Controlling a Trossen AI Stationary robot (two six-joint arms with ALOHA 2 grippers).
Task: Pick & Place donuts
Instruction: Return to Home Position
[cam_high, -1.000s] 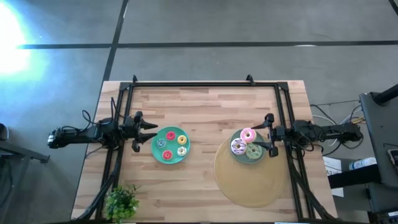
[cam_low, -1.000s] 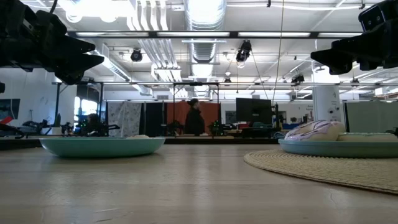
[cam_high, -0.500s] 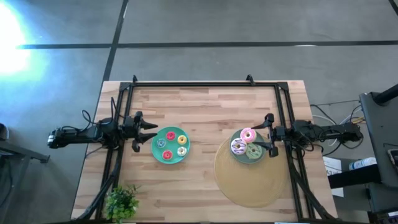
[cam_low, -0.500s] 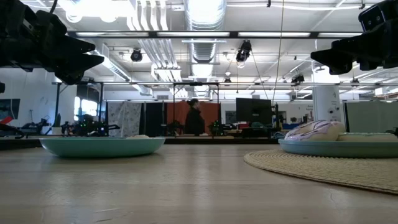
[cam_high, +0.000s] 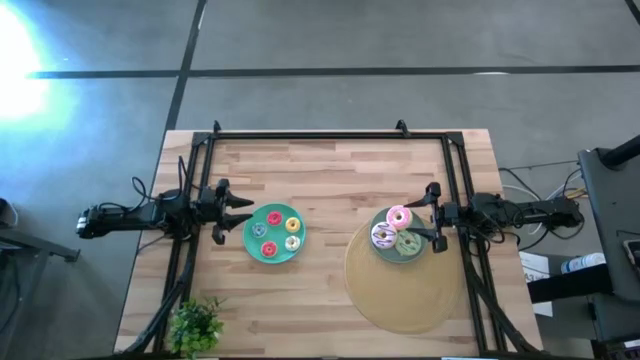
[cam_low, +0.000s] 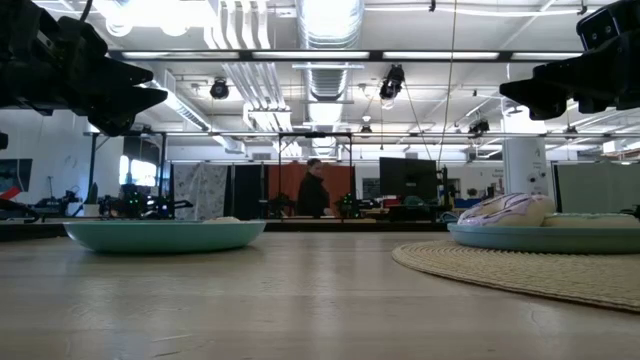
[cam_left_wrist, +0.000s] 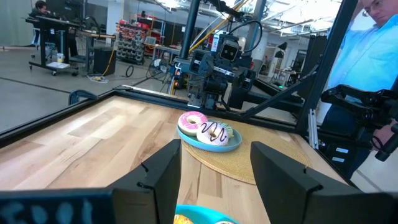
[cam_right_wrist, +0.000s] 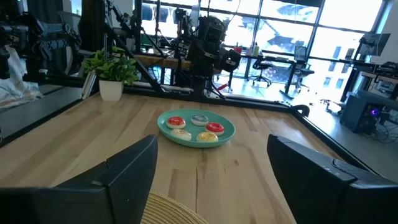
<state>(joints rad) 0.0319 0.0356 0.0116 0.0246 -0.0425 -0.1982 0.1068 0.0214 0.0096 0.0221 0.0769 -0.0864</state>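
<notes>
Three big donuts, pink (cam_high: 399, 217), purple-streaked (cam_high: 383, 236) and green (cam_high: 407, 243), lie together on the grey plate (cam_high: 397, 260), which rests on the round mat (cam_high: 405, 295). The small donuts (cam_high: 274, 218) lie on the teal plate (cam_high: 277, 261). The right gripper (cam_high: 428, 219) hangs high beside the grey plate, raised off the table, its fingers apart and empty. The left gripper (cam_high: 243, 213) hangs high beside the teal plate, likewise spread and empty. We judge the sorting finished, with both arms already drawn back and still. The risk lies in any further move. Each gripper hangs well above the rims, but a low swing could let a finger clip a plate, shove it across the mat or wood, or knock the pink donut off its pile.
</notes>
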